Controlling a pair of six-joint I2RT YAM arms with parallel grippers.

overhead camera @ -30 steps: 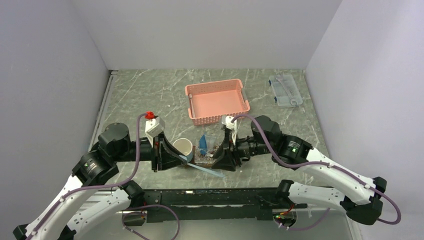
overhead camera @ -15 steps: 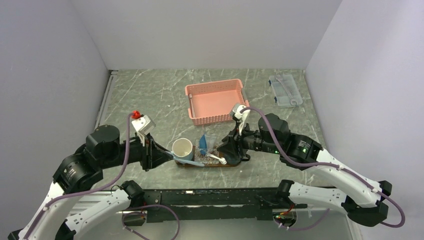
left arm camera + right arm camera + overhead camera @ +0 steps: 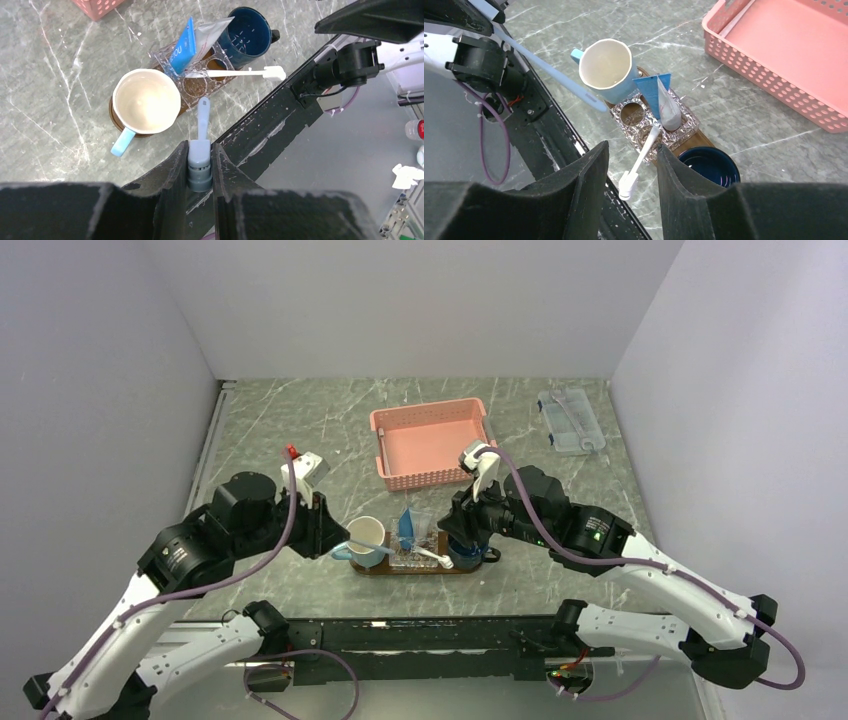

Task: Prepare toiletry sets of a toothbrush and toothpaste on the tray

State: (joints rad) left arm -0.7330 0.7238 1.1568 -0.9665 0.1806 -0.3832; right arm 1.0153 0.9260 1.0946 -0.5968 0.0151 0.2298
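The dark brown tray (image 3: 474, 566) lies near the table's front edge. On it stand a cream mug (image 3: 366, 536), a clear holder with holes (image 3: 200, 82) and a dark blue mug (image 3: 464, 558). The blue toothpaste (image 3: 182, 47) stands in the holder beside a white tube (image 3: 209, 34). A white toothbrush (image 3: 644, 150) leans out of the holder toward the front. My left gripper (image 3: 200, 150) is shut on the head end of a light blue toothbrush (image 3: 202, 115), whose handle points at the holder, right of the cream mug. My right gripper (image 3: 633, 150) is open and empty above the white toothbrush.
A pink slotted basket (image 3: 433, 443) sits behind the tray. A clear plastic box (image 3: 570, 420) lies at the back right. The black mounting rail (image 3: 420, 635) runs just in front of the tray.
My right gripper has moved away from the holder, leaving the white toothbrush leaning in it. My left gripper drew back left, then moved beside the cream mug, still holding the light blue toothbrush.
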